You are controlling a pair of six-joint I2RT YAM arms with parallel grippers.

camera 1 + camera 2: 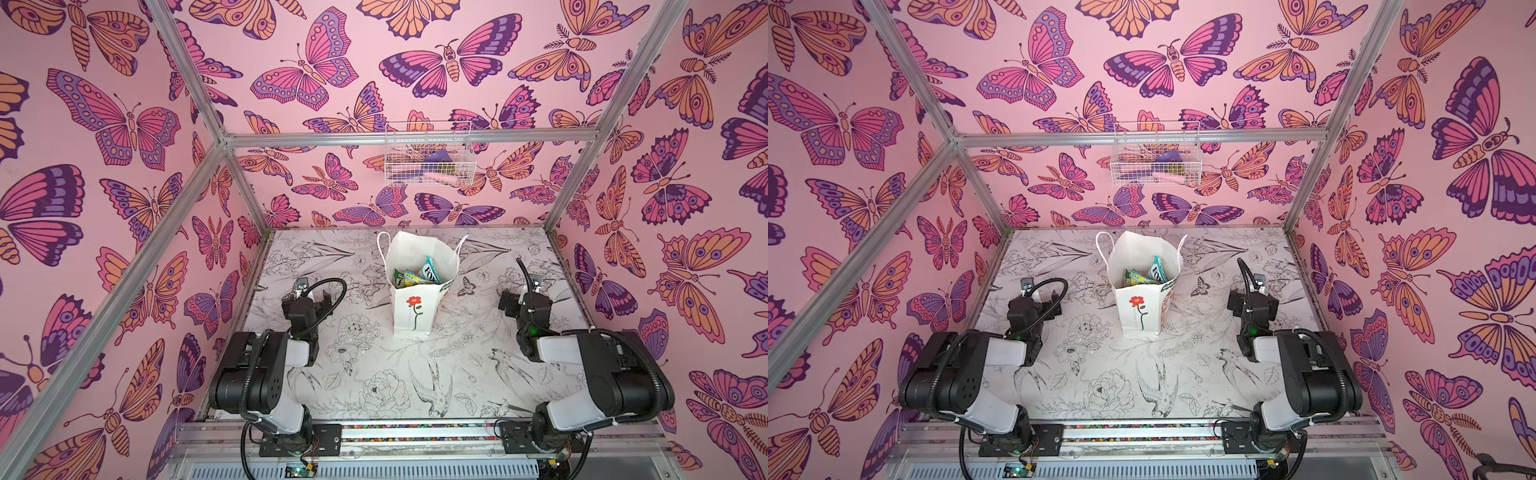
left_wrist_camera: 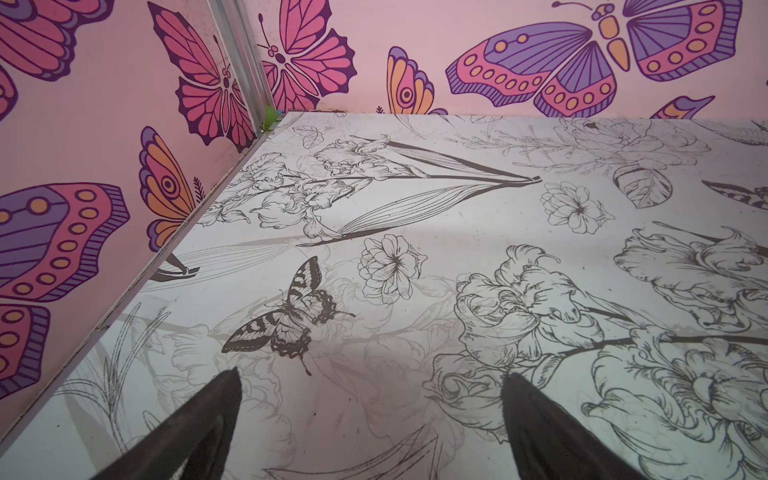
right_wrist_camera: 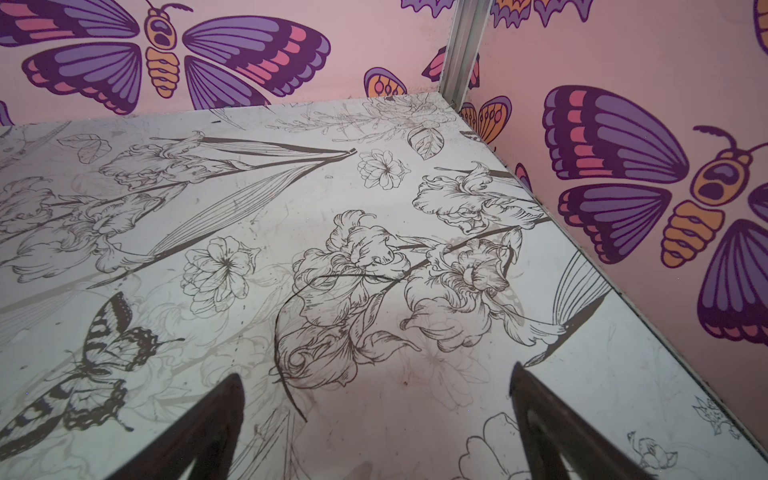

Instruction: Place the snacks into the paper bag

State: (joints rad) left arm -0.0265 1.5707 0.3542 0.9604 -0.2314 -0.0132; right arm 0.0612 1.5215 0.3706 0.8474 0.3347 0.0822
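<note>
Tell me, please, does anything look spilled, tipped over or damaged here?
Nothing stands out. The paper bag stands upright on the table with the snacks inside it. The left end effector and the right end effector are open and empty.

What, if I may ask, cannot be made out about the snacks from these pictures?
Snacks in the paper bag: both top views show only the upper packets; the bag's walls hide any beneath.
Wire basket contents: too small, blurred behind mesh, top views.
Wrist views: bag outside the frame.
</note>
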